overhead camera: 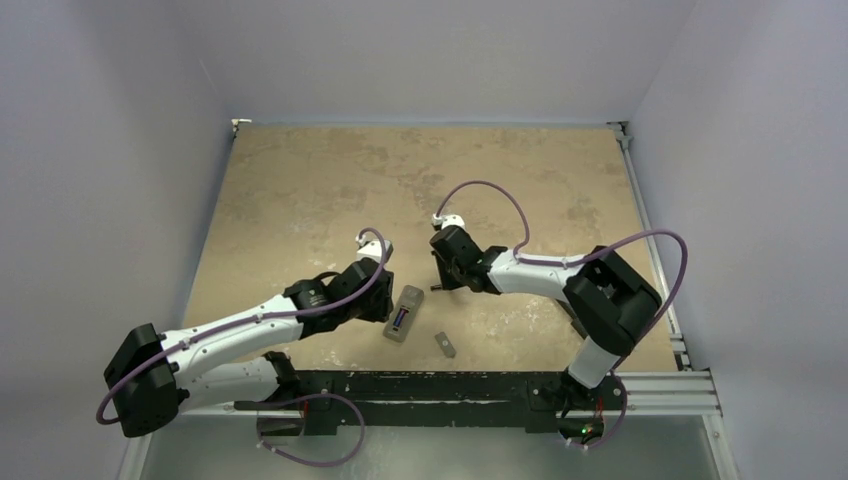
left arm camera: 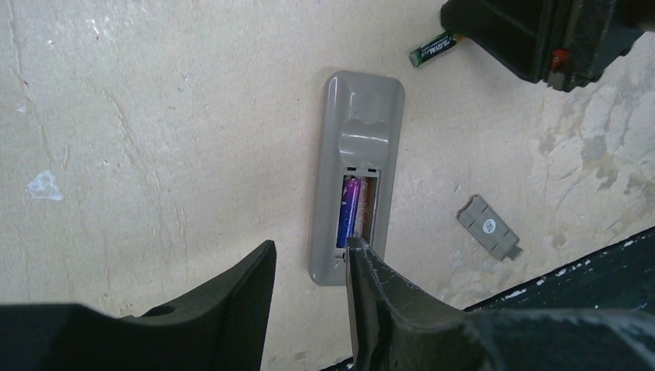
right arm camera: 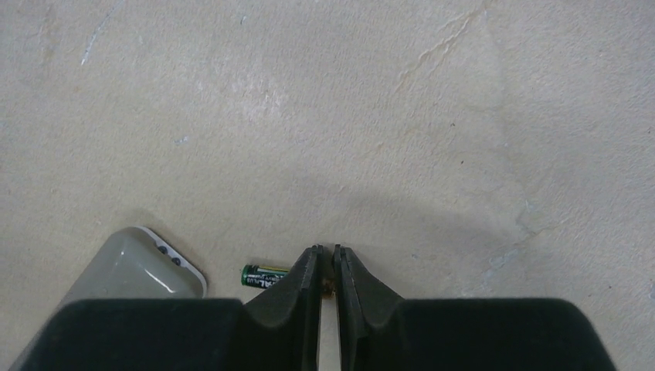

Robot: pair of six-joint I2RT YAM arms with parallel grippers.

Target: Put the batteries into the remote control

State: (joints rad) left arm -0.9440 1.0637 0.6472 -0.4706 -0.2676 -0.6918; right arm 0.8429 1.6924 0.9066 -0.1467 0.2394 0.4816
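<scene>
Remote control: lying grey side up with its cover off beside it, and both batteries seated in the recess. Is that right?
Not both. Only the purple battery sits in the recess of the remote control; the dark battery lies on the table beyond its far end, by the right tool, as the left wrist view shows. The rest holds.

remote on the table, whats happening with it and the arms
The remote lies face down with its battery recess open and a purple battery in it. The left gripper, open, sits at the recess end. The right gripper, fingers nearly together, is at the brassy end of the loose green battery. The cover lies aside.
</scene>
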